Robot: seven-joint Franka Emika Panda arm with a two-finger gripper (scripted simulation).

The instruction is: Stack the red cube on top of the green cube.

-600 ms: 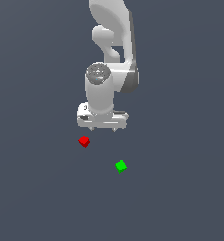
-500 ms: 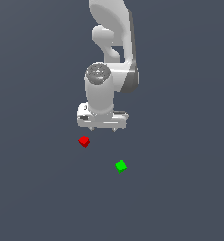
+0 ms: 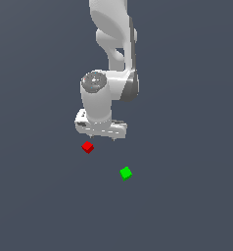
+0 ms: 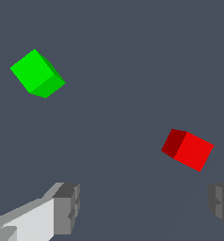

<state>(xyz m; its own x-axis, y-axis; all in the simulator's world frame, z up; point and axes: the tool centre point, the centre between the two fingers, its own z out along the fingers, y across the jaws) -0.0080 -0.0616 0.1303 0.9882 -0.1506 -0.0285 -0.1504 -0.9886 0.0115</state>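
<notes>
We see a plain dark grey floor (image 3: 35, 206) filling everything, no walls or edges. Nearest sits the green cube (image 3: 126, 173), apart from the red cube (image 3: 87, 147), which lies farther back, toward the exterior view's left. Above the red cube hangs the gripper (image 3: 102, 138), jaws apart, holding nothing. The arm's top is cut off; wrist view crops both fingers (image 4: 67, 207).
</notes>
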